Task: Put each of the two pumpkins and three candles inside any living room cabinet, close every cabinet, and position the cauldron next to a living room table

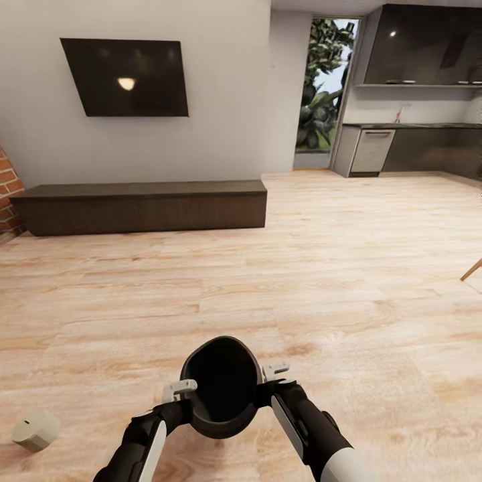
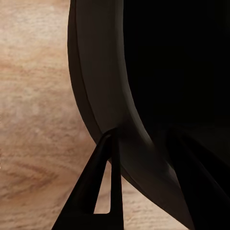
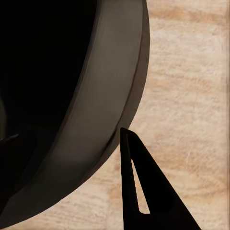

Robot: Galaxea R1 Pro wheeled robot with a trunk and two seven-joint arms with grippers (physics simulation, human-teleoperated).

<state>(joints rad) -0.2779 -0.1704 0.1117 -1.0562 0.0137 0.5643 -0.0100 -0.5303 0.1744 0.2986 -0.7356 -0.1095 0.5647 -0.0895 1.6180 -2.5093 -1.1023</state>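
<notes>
The black cauldron [image 1: 221, 402] hangs low over the wood floor in front of me, held at its rim from both sides. My left gripper [image 1: 189, 395] is shut on the cauldron's left rim [image 2: 103, 86], one finger [image 2: 96, 191] outside the wall. My right gripper [image 1: 263, 383] is shut on the right rim [image 3: 110, 96], with a finger [image 3: 139, 182] outside it. The inner fingers are lost in the dark interior. A grey-tan candle [image 1: 35, 429] lies on the floor to my near left. The long low cabinet [image 1: 140, 206] stands against the far wall, its fronts shut.
A dark TV [image 1: 125, 77] hangs above the cabinet. Brick wall [image 1: 7, 194] borders the far left. Kitchen counters [image 1: 415, 144] and a glass doorway [image 1: 325, 87] lie at the back right. A wooden leg [image 1: 472, 270] pokes in at the right edge.
</notes>
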